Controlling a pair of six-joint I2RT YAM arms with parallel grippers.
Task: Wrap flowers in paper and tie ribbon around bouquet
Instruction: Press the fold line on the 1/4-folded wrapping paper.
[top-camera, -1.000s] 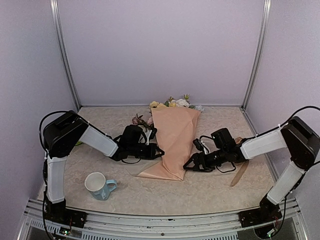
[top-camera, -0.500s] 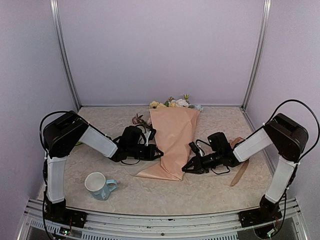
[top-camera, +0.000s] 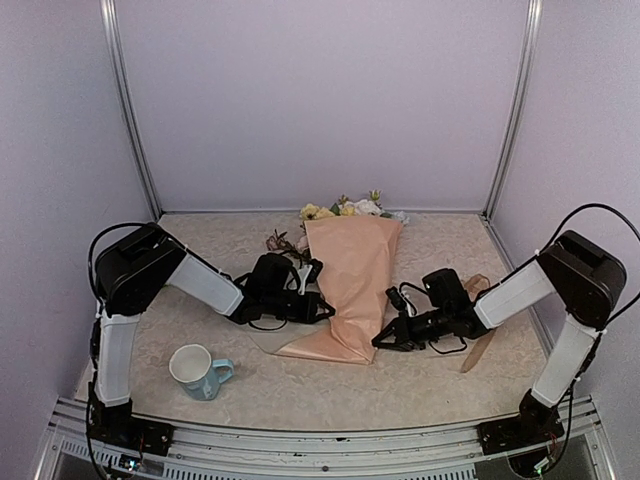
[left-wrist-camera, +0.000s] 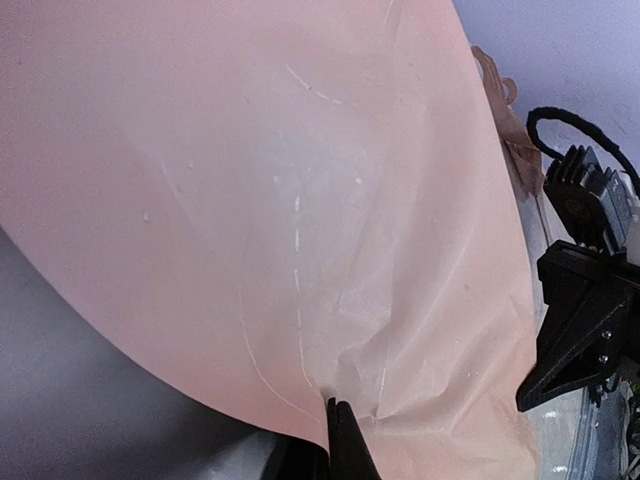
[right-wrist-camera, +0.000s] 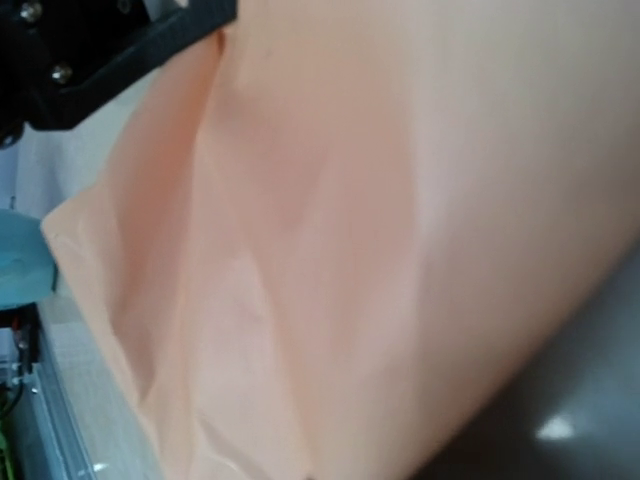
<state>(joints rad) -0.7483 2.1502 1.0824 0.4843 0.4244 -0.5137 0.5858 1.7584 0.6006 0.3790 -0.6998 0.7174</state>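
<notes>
Bouquet (top-camera: 350, 270) lies between pincers; left pincer (top-camera: 328, 310) pinches paper (left-wrist-camera: 300, 200); right pincer (top-camera: 380, 339) closed alongside.

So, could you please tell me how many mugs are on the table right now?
1: the pale blue ceramic mug stands upright near the front left, apart from the peach paper cone; none appears hidden.

No readable text, label, brand or number on paper (top-camera: 350, 280) or mug (top-camera: 195, 368).
</notes>
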